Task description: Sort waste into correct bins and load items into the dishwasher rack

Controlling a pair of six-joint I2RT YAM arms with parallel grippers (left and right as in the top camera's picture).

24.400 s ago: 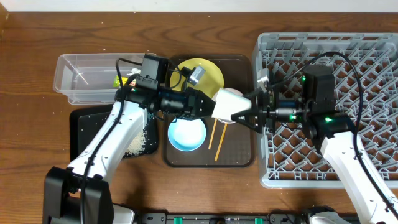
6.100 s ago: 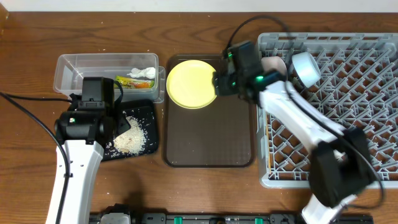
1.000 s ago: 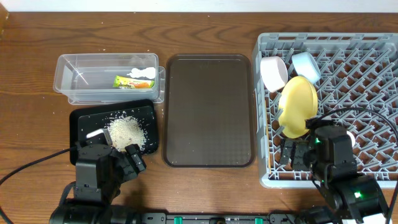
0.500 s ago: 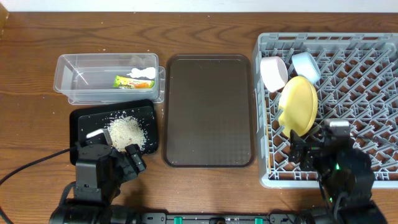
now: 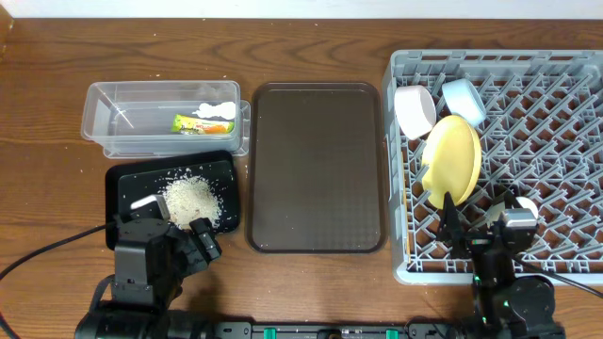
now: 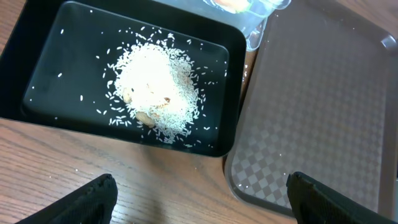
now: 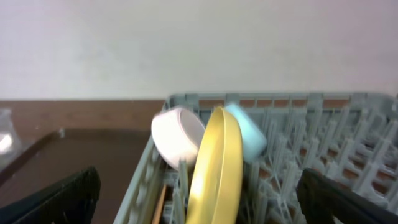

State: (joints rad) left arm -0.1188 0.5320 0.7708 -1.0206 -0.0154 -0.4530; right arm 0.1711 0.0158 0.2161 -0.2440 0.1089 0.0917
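Your left gripper [image 6: 200, 200] hangs spread wide, holding nothing, above the near edge of the black tray [image 6: 43, 68], rice scraps [image 6: 155, 87] heaped inside. Your right gripper [image 7: 199, 202], equally released, sits at the near-left corner of the dishwasher rack [image 5: 565, 94], facing the yellow plate [image 5: 452, 160] standing on edge.

Left arm [image 5: 141, 268], right arm [image 5: 504, 282] folded low at front — left gripper [image 6: 202, 202], right gripper [image 7: 199, 199] both spread wide, empty.
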